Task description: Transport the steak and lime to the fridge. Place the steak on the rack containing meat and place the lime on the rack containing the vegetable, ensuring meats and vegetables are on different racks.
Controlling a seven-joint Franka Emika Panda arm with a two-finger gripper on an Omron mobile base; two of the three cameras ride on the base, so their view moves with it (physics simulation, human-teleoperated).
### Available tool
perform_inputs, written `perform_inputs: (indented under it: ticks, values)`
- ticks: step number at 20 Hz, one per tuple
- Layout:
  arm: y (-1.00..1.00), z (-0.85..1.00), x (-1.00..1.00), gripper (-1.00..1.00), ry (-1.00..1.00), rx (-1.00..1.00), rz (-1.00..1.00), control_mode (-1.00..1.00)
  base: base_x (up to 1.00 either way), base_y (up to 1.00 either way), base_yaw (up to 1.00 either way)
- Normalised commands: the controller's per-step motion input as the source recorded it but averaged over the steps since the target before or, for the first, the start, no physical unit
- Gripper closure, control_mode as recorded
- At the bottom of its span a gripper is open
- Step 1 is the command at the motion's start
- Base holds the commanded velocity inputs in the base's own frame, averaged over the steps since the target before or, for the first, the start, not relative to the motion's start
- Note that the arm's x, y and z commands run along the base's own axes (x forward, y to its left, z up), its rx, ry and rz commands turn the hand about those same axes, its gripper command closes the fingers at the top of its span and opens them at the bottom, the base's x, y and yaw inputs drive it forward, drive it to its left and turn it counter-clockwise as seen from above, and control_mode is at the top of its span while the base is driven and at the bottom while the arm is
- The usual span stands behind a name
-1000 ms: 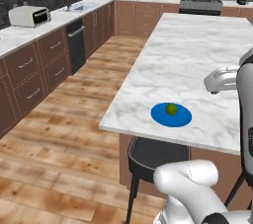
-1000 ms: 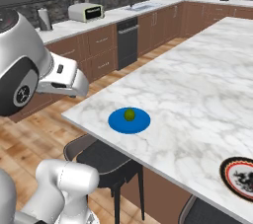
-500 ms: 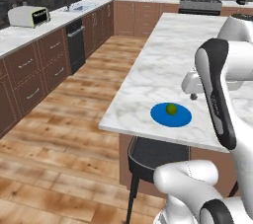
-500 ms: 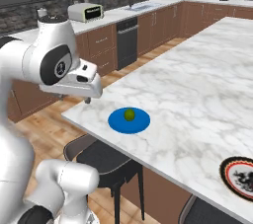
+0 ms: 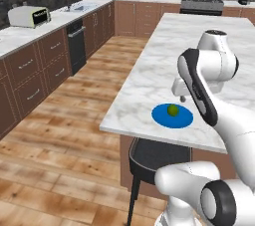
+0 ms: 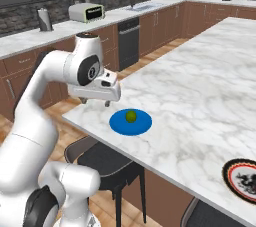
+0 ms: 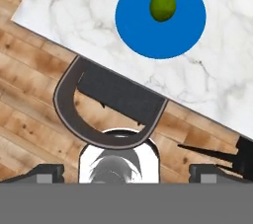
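Observation:
The lime is a small yellow-green ball lying on a round blue plate near the front corner of the marble island. The right base view has the lime on the plate too. My gripper hangs open above the island's edge, just left of the plate, with nothing between its fingers. From the left base view the gripper appears up and to the right of the lime. Looking down in the hand view, the lime and plate lie at the top, beyond the gripper. The steak and the fridge are out of view.
A dark stool stands under the island edge below the plate. A dark red-rimmed plate lies on the island at the lower right. Cabinets with a toaster line the far left wall across open wooden floor.
The arm has swung in from the side, bringing the gripper over the island corner beside the blue plate. The lime and plate have not moved.

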Motion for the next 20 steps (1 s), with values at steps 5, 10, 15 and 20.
perform_inputs:
  ticks: [5, 10, 15, 20]
  values:
    - [-0.27, -0.52, 0.71, -1.0, 0.07, 0.0, 0.0, -1.0, 0.0, 0.0, 0.0]
    - [-0.26, -0.32, 0.48, -1.0, 0.12, 0.0, 0.0, -1.0, 0.0, 0.0, 0.0]
    - [-0.16, -0.44, 0.42, -1.0, 0.1, 0.0, 0.04, -1.0, 0.0, 0.0, 0.0]
    - [-0.05, -0.49, 0.6, -1.0, 0.05, 0.0, 0.04, -1.0, 0.0, 0.0, 0.0]
